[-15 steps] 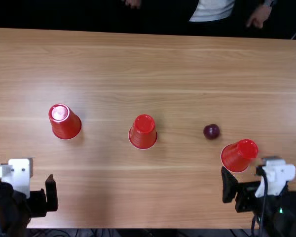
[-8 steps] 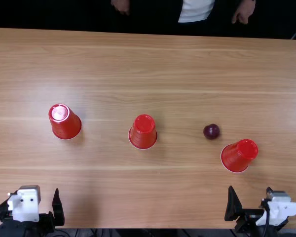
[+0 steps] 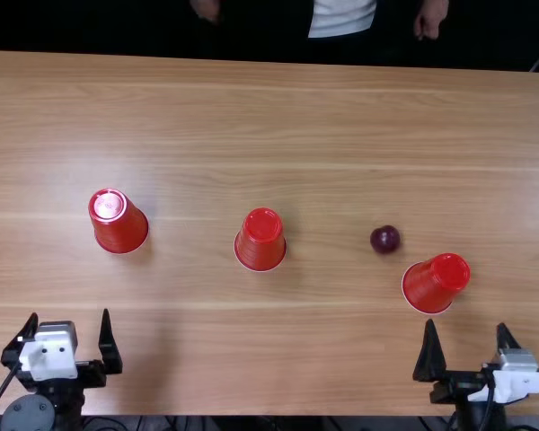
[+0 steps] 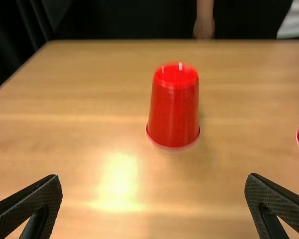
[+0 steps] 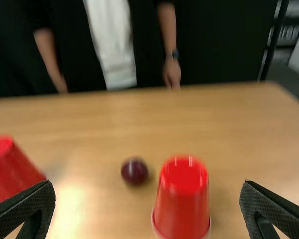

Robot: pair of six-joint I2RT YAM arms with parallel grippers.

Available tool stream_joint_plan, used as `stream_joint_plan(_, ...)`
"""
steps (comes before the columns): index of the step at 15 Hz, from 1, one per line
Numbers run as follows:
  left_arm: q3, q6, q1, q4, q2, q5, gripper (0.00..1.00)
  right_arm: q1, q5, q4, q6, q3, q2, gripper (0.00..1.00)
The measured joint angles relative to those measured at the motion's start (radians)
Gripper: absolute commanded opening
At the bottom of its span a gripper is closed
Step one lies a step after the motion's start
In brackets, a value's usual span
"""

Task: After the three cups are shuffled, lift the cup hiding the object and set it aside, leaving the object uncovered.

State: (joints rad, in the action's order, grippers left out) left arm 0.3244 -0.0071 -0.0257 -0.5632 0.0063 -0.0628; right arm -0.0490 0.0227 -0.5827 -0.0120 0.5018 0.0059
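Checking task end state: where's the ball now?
In the top view the dark ball lies uncovered right of centre, between the middle cup and the right cup, nearer the latter.

A light brown wooden table [image 3: 269, 117] was seen, its grain laid along its length and its far edge set against a dark room. A bright patch of reflected light [image 4: 118, 181] was shown on its surface. Dark shelving [image 5: 284, 35], much blurred, was glimpsed beyond the far edge.
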Motion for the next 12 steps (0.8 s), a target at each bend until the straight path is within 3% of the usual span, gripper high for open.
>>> stream_joint_plan(2, -0.075, 0.001, 0.0, 0.167, 0.0, 0.022, 1.0, -0.004, -0.001, 0.197, 0.004, -0.055, 0.0, 1.0)
stream_joint_plan(5, -0.175, 0.002, 0.0, 0.293, 0.0, 0.092, 1.0, -0.005, -0.001, 0.465, 0.005, -0.186, 0.0, 1.0)
stream_joint_plan(7, -0.238, 0.002, 0.0, 0.367, 0.0, 0.123, 1.0, -0.005, 0.0, 0.598, 0.004, -0.262, 0.0, 1.0)
stream_joint_plan(12, -0.3, 0.003, 0.0, 0.494, 0.0, 0.145, 1.0, -0.005, 0.0, 0.63, 0.005, -0.439, 0.0, 1.0)
